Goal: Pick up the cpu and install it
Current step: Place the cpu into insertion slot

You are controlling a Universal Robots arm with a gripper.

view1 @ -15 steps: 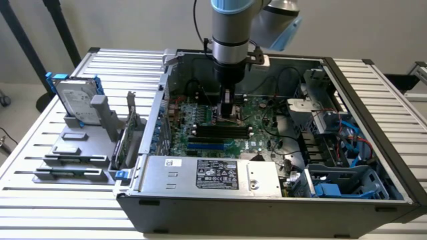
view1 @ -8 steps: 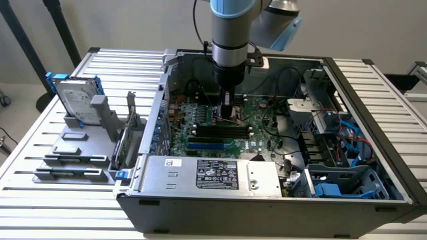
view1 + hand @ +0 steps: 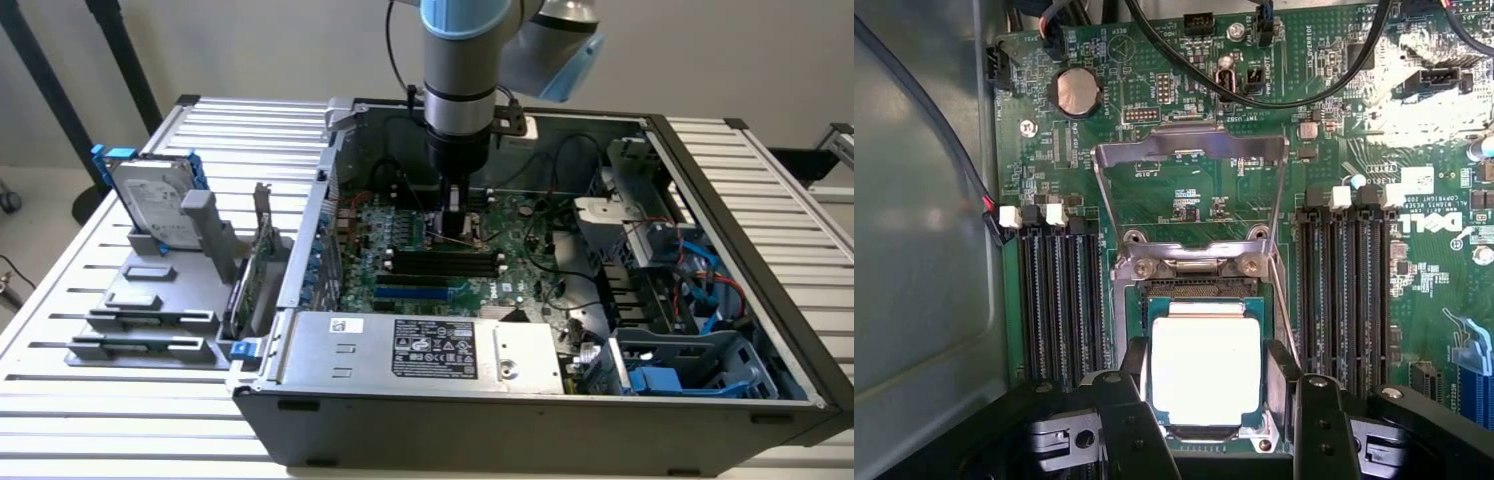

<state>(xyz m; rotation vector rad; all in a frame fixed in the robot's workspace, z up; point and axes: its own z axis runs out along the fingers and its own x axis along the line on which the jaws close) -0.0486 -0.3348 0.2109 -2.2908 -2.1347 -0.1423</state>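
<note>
— Where was the cpu when you checked?

— In the wrist view I saw the cpu (image 3: 1206, 365) right at the socket (image 3: 1199, 290) on the motherboard (image 3: 1054, 170), with its silver top facing the camera. I couldn't tell whether it was fully seated or a touch above the socket.

— And the jaws?

— They were closed on the cpu. A black fingertip (image 3: 1129, 400) pressed against each of two opposite edges, with the chip between them.

— The socket's cover?

— The metal load plate (image 3: 1194, 148) stood swung open, lying back over the board just beside the socket. Black memory slots (image 3: 1062, 300) ran along both sides of the socket.

— What did the exterior view give you?

— The arm (image 3: 461, 60) reached straight down into the open computer case (image 3: 534, 425), with its tip over the middle of the motherboard. The power supply (image 3: 414, 348) sat along the case's near wall. On the exterior view's left, outside the case, a hard drive (image 3: 144, 190) with blue rails stood upright in a grey holder (image 3: 147, 300) on the slatted table (image 3: 80, 410).
</note>
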